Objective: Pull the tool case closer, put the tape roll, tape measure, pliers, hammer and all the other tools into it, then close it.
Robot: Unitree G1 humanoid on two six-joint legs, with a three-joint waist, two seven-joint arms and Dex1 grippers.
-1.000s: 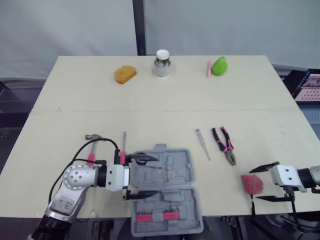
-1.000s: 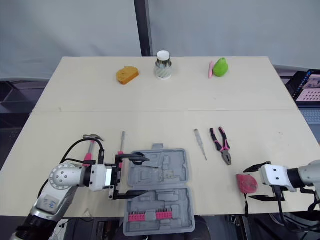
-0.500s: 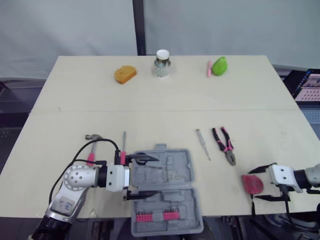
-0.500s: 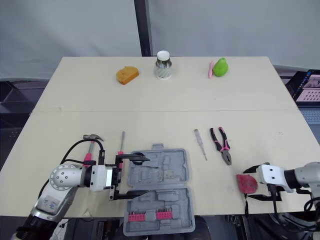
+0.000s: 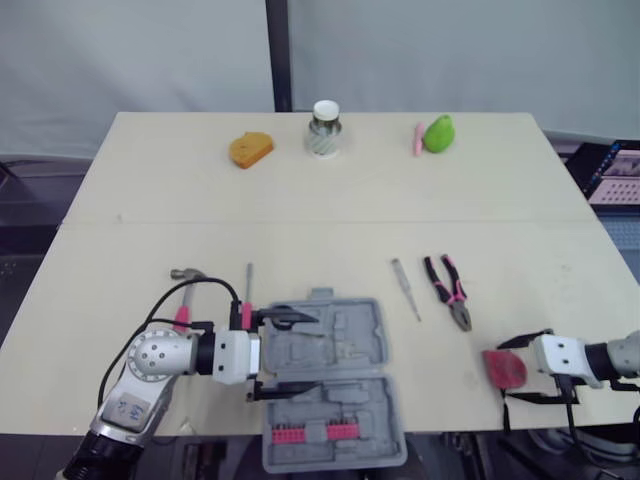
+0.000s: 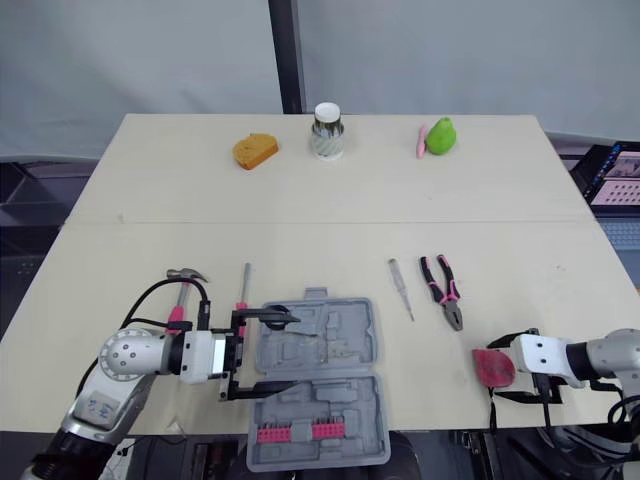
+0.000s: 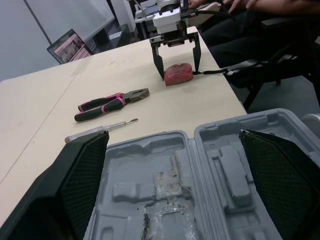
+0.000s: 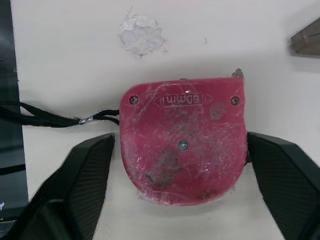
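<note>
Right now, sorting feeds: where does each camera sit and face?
Head pair: on head, facing forward-down over the table; both arms, left gripper at tool case, right gripper astride tape measure.
Left wrist: along its fingers, across the case toward pliers.
Right wrist: down between its fingers onto the tape measure.
All share the tape measure.

Tool case (image 7: 200, 175): grey moulded plastic, matt, with scuffed recesses.
Tape measure (image 8: 182, 137): red plastic shell, scratched and dulled, with small metal screws.
Cord (image 8: 50, 120): black braided cloth.
Pliers (image 7: 112, 102): bare metal head; pink-and-black plastic grips, slightly glossy.
Table (image 5: 330, 230): pale, smooth, matt top with one chipped white patch.
Right gripper (image 8: 180, 150): black fingers (image 8: 75, 190) with a fine mesh texture.
</note>
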